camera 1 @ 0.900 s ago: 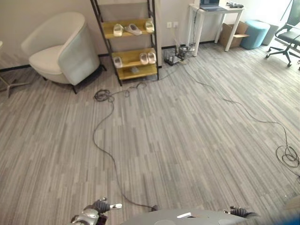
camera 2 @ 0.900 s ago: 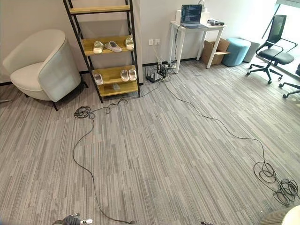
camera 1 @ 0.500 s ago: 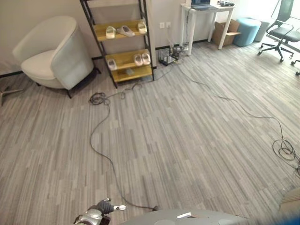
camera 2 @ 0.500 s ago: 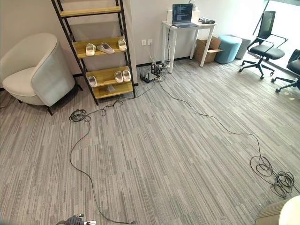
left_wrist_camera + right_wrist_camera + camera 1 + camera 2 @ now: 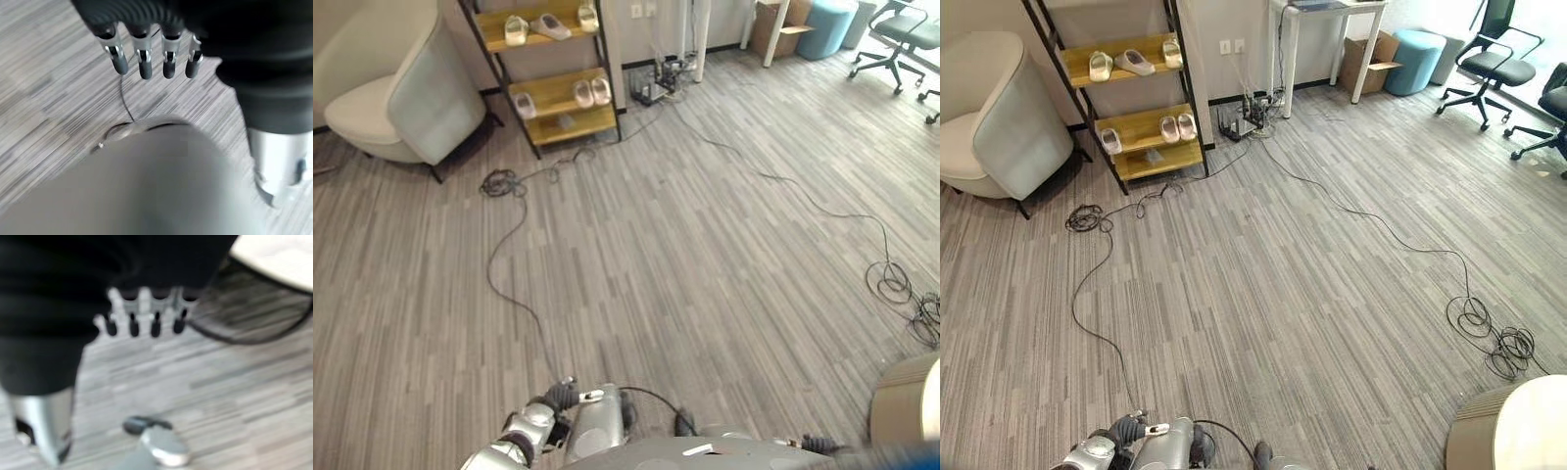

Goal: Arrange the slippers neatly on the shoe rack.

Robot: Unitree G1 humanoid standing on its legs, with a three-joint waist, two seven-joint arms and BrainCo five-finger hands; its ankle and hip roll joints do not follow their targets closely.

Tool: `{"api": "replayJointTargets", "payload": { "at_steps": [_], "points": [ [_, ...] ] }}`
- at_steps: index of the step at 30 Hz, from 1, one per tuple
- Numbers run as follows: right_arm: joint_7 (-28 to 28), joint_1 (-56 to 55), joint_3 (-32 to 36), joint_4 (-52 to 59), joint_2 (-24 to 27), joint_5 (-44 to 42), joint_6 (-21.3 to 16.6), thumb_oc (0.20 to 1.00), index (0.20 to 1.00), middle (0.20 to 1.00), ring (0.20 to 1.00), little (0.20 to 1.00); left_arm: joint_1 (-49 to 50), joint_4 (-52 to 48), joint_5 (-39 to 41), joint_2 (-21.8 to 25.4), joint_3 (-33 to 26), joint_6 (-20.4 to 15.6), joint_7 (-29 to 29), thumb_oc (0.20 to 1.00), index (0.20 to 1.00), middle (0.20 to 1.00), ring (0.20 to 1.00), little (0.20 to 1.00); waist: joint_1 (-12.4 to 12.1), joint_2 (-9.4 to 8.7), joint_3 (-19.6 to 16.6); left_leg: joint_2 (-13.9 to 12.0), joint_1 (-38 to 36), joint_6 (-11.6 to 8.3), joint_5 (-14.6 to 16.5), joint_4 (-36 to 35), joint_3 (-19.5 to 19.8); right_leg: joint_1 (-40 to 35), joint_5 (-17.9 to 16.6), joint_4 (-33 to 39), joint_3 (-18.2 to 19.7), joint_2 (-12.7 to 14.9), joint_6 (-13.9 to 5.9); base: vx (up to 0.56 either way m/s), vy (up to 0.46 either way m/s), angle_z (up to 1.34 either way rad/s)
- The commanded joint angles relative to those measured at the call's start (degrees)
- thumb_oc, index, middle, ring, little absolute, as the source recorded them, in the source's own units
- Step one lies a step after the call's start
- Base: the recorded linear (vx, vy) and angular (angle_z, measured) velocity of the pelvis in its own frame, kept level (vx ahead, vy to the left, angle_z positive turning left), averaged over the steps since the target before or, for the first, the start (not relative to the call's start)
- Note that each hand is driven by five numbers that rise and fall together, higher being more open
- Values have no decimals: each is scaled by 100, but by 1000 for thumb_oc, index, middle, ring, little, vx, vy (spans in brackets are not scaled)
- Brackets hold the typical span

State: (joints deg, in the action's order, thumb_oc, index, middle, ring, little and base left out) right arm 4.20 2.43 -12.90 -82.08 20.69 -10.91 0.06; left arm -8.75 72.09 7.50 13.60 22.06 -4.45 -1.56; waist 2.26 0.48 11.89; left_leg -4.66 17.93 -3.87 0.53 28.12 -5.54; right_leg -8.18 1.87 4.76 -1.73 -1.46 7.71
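White slippers point(image 5: 1132, 63) lie on two shelves of the shoe rack point(image 5: 1149, 157) at the far left, three on the upper shelf and three on the lower, beside a pale armchair point(image 5: 1001, 113). The left hand point(image 5: 151, 51) and right hand point(image 5: 142, 318) hang low at the near edge over the carpet, fingers relaxed and straight, holding nothing

Each hand wears a dark ribbed cover, with a row of silver, dark-tipped fingers beside it: the left hand point(image 5: 151, 54) and the right hand point(image 5: 142, 316) look alike. Below each cover runs a silver-grey cylindrical wrist section.
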Motion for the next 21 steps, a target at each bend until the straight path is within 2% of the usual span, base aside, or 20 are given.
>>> {"api": "replayJointTargets", "payload": {
  "at_steps": [1, 2, 4, 6, 7, 10, 11, 12, 13, 14, 15, 16, 17, 18, 19, 20, 21],
  "points": [
    [-33, 61, -39, -13, 244, 106, -44, 1000, 1000, 1000, 1000, 1000, -119, -21, 115, -192, 184, -90, -33, 1000, 1000, 1000, 1000, 1000, -180, 73, 34, 157, 41, 245, -68, -742, -187, -393, 882, -126, -23, 6, -791, 320, 73, -44],
    [-65, 95, -86, -1, 240, 102, -55, 1000, 1000, 1000, 1000, 1000, -135, -36, 83, -213, 258, -100, -23, 1000, 1000, 1000, 1000, 1000, -255, 130, 34, 195, 173, 187, -403, -1318, -329, -529, 960, -70, 14, -83, -815, 314, 73, -44],
    [-80, 134, -115, 1, 219, 124, -35, 1000, 1000, 1000, 1000, 1000, -103, -86, 117, -253, 339, -78, -66, 1000, 1000, 1000, 1000, 1000, -378, 142, 4, 323, 265, 132, -643, -1989, -546, -729, 1051, 13, 172, -132, -826, 326, 89, -19],
    [-110, 92, -160, 38, 122, 235, -66, 1000, 1000, 1000, 1000, 1000, 35, 30, 128, -250, 280, -59, -123, 1000, 1000, 1000, 1000, 1000, -428, 106, -128, 433, 46, 280, -725, -2296, -327, -734, 1132, -67, 250, -143, -846, 322, 97, -39],
    [-117, 65, -148, 39, 46, 247, -87, 1000, 1000, 1000, 1000, 1000, 90, 249, 34, -285, 172, -45, -73, 1000, 1000, 1000, 1000, 1000, -423, 6, -219, 539, 56, 357, -691, -2247, -220, -706, 1190, -226, 245, -109, -879, 358, 74, -67],
    [-133, 12, -161, 245, -129, 147, -95, 1000, 1000, 1000, 1000, 1000, 182, 532, -201, -117, -188, 42, -57, 1000, 1000, 1000, 1000, 1000, -511, -295, -390, 633, -77, 513, -460, -2106, -122, -565, 1157, -838, 343, 12, -1122, 353, 75, -39],
    [-102, 39, -203, 351, -199, 129, -95, 1000, 1000, 1000, 1000, 1000, 192, 537, -303, -58, -255, 53, -76, 1000, 1000, 1000, 1000, 1000, -503, -396, -412, 691, -199, 590, -327, -2099, -114, -429, 1072, -1243, 355, 67, -1274, 355, 107, -48],
    [-87, 84, -243, 459, -249, 133, -99, 1000, 1000, 1000, 1000, 1000, 173, 502, -343, 2, -307, 51, -70, 1000, 1000, 1000, 1000, 1000, -493, -459, -427, 730, -300, 651, -215, -2110, -96, -242, 805, -1706, 371, 82, -1473, 224, 84, -50],
    [-87, 85, -243, 459, -247, 133, -98, 1000, 1000, 1000, 1000, 1000, 172, 502, -343, 1, -308, 51, -70, 1000, 1000, 1000, 1000, 1000, -500, -445, -440, 711, -285, 646, -225, -2115, -97, -224, 787, -1699, 380, 66, -1468, 274, 113, -27],
    [-77, 172, -334, 600, -332, 221, -104, 1000, 1000, 1000, 1000, 1000, 119, 403, -404, 66, -330, 50, -21, 1000, 1000, 1000, 1000, 1000, -425, -493, -398, 754, -512, 777, 6, -2126, -14, 208, 134, -2756, 312, 109, -1896, 166, 70, -3],
    [-77, 173, -333, 600, -330, 221, -104, 1000, 1000, 1000, 1000, 1000, 118, 403, -404, 64, -331, 51, -21, 1000, 1000, 1000, 1000, 1000, -432, -476, -410, 733, -497, 772, -5, -2131, -14, 223, 111, -2742, 318, 90, -1892, 351, 178, 20],
    [-69, 262, -337, 730, -336, 245, -113, 1000, 1000, 1000, 1000, 1000, 6, 337, -438, 129, -326, 60, 53, 1000, 1000, 1000, 1000, 1000, -302, -331, -297, 707, -859, 918, 168, -2242, 74, 674, -510, -3716, 141, 127, -2117, 290, 161, 25],
    [-80, 305, -320, 782, -342, 250, -127, 1000, 1000, 1000, 1000, 1000, -24, 298, -438, 171, -312, 53, 92, 1000, 1000, 1000, 1000, 1000, -266, -219, -243, 648, -1051, 962, 216, -2322, 122, 959, -710, -4100, -18, 131, -2186, 429, 215, 30],
    [-94, 295, -319, 796, -345, 290, -146, 1000, 1000, 1000, 1000, 1000, -71, 257, -410, 209, -319, 50, 104, 1000, 1000, 1000, 1000, 1000, -222, -94, -211, 596, -1245, 979, 240, -2439, 195, 1215, -703, -4343, -165, 191, -2122, 394, 140, 40],
    [-101, 273, -349, 792, -353, 340, -156, 1000, 1000, 1000, 1000, 1000, -131, 215, -360, 224, -322, 39, 102, 1000, 1000, 1000, 1000, 1000, -126, -74, -130, 675, -1505, 981, 289, -2531, 303, 1390, -504, -4364, -290, 377, -1999, 277, 84, 39],
    [-101, 274, -349, 792, -352, 340, -156, 1000, 1000, 1000, 1000, 1000, -132, 215, -360, 223, -323, 39, 102, 1000, 1000, 1000, 1000, 1000, -124, -61, -135, 662, -1497, 977, 282, -2534, 308, 1391, -520, -4346, -297, 364, -1995, 290, 47, 42],
    [-98, 260, -379, 775, -365, 371, -153, 1000, 1000, 1000, 1000, 1000, -171, 178, -308, 212, -321, 32, 93, 1000, 1000, 1000, 1000, 1000, -66, -10, -103, 686, -1663, 967, 343, -2578, 418, 1561, -318, -4162, -349, 426, -1861, 280, 20, 32]
  ]
}}
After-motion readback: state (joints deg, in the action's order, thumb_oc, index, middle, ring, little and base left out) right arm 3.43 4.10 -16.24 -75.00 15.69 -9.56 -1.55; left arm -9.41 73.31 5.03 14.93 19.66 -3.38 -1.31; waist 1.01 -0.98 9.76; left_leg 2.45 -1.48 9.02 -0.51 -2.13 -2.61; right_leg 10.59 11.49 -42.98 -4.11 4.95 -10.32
